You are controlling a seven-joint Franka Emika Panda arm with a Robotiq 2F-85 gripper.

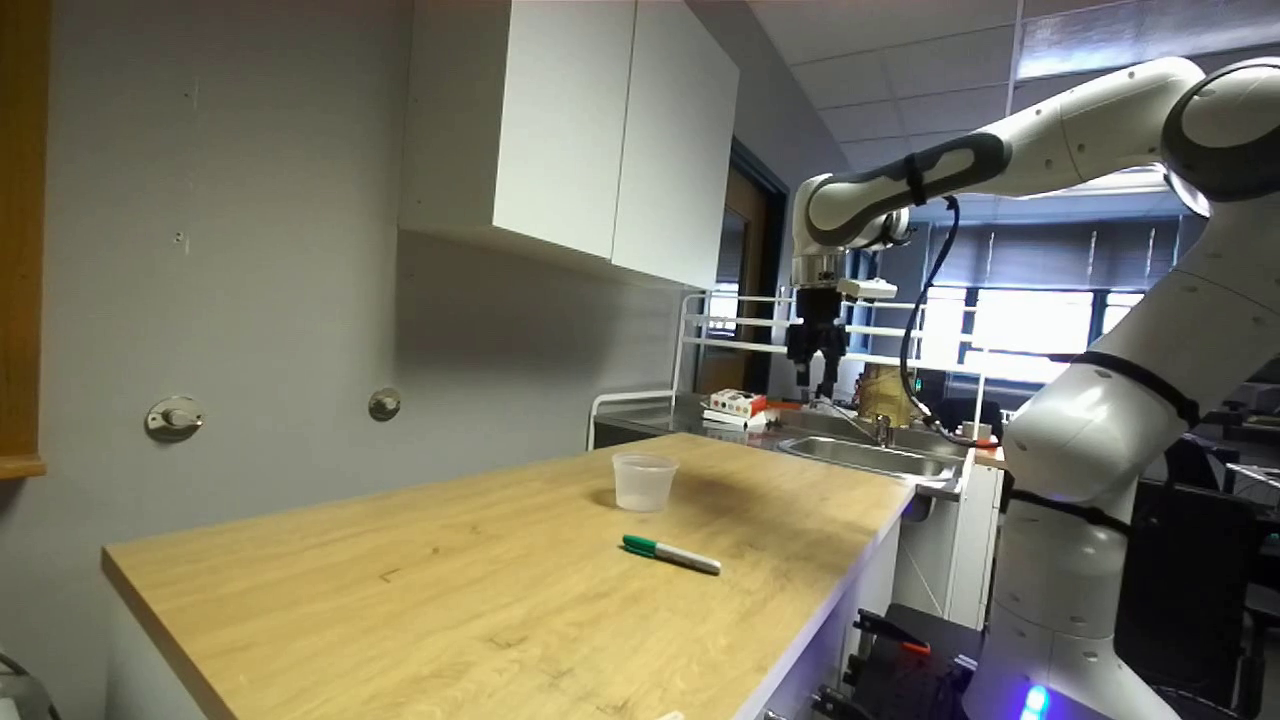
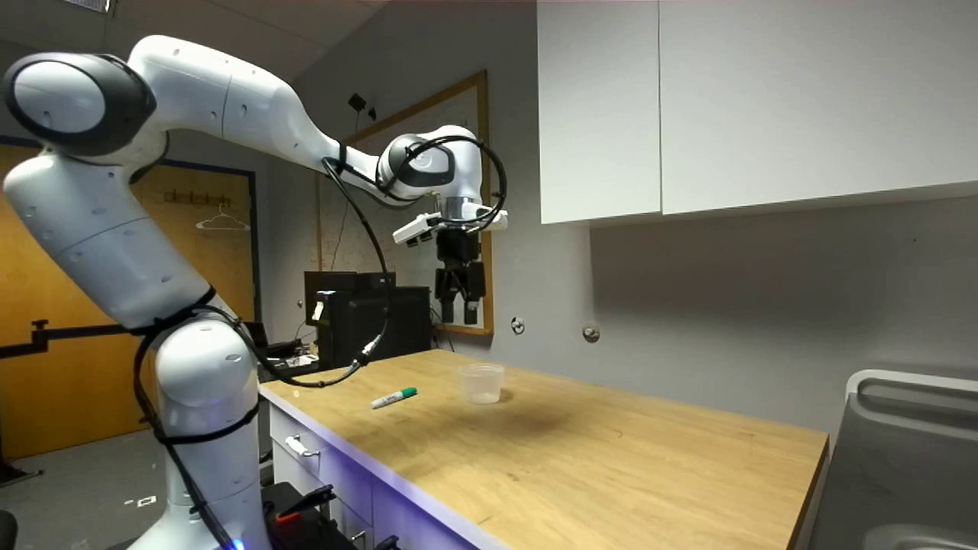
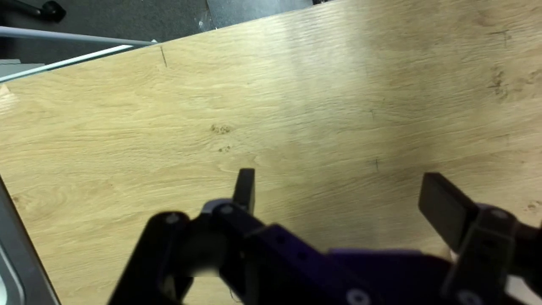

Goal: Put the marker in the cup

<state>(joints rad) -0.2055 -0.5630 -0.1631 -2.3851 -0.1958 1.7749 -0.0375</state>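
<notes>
Green-capped marker (image 1: 670,555) lies flat on the wood-grain countertop (image 1: 450,590), low and right of centre in an exterior view; nothing props it, so presumably it rests there loose, ready for picking up. Slim round barrel, pale grey-white, cap end nearer the translucent plastic cup (image 1: 644,485). Cup stands upright near it, not touching, mouth up, which suits a receiver: thin cloudy wall, slight taper toward the base, lipped rim, no handle. Looks light; a knock would likely slide or tip it. With the marker outside it, the transfer reads as not yet done. Countertop pale, grain streaked, small knots and dark tick marks in the wrist view. Robotiq gripper (image 2: 459,313), at mid-frame in an exterior view, hangs well above the wood and points straight down; fingers (image 3: 446,212) spread wide, only countertop showing between them, gripping nothing. Posture suits a grasp from above. Marker does not show in the wrist view, so next move probably calls for shifting across, then lowering. Gripper black and angular; Panda arm (image 1: 1080,440) white, smooth-shelled, filling the right of an exterior view. Flat white cabinets (image 2: 600,114) along the top of both exterior views; metal sink (image 1: 880,457) right of centre and matte grey wall (image 1: 250,330) at left in an exterior view.
</notes>
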